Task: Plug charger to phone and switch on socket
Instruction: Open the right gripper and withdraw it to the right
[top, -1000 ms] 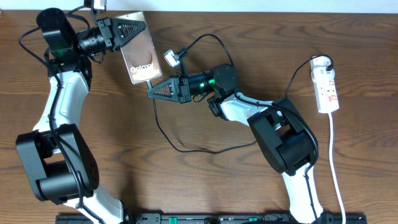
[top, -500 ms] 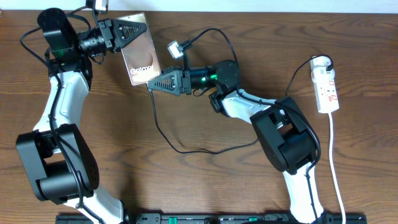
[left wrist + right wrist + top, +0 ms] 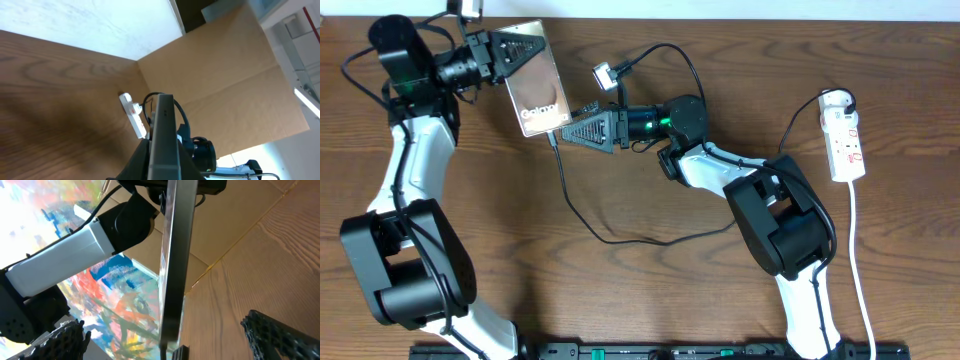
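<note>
Progress: your left jaws grip slim bronze-screen phone | right jaws gape empty, thin black charger looks plugged | white oblong socket left to flip

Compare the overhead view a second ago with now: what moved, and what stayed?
The left gripper, clamped on the phone, carried it slightly left. The right gripper moved toward the far edge, up to the phone's lower edge, the charger end following. The socket stayed put.

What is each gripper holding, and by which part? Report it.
Left gripper grips the phone by the end opposite its lettering. Right gripper is open, holding nothing.
</note>
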`<state>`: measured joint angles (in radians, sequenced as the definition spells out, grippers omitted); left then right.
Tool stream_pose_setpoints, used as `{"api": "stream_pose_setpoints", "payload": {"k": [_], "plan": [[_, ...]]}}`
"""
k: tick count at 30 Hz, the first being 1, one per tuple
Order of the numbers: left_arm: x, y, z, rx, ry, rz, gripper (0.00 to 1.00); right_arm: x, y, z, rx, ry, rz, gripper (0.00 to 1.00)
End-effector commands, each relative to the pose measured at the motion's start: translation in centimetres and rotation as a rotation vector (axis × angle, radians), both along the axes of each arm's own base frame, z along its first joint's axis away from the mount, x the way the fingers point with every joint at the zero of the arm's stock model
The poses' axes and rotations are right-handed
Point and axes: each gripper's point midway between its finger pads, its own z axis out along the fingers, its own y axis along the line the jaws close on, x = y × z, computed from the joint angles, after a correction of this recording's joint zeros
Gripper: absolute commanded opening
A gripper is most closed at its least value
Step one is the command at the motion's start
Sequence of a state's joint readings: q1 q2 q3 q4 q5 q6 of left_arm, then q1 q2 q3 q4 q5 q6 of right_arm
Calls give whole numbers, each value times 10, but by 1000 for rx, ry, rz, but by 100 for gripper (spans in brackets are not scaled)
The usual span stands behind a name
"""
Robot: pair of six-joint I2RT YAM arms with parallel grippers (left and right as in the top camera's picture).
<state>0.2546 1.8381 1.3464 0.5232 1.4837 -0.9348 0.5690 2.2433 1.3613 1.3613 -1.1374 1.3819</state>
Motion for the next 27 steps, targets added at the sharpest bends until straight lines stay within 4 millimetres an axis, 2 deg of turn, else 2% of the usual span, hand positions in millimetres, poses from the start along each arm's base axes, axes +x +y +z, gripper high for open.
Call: {"api": "stream_pose_setpoints", "payload": {"k": [1,6,12,17,19,27], "plan": [[-5,13,10,9,-33,16,7,12,-7,2,-1,-2,-26,99],[-6,22,10,9,-32,27,7,32,-20,-19,-77,64,-54,99],[-6,23,10,9,-33,30,7,53,-33,-62,-209,157,-96,99],[-6,23,9,6,-22,30,7,61,-46,-97,-310,195,-121,99],[-5,23,9,6,-23,30,7,63,-52,-102,-333,197,-131,99],[-5,23,9,14,-40,30,7,69,-70,-101,-431,146,-222,99]]}}
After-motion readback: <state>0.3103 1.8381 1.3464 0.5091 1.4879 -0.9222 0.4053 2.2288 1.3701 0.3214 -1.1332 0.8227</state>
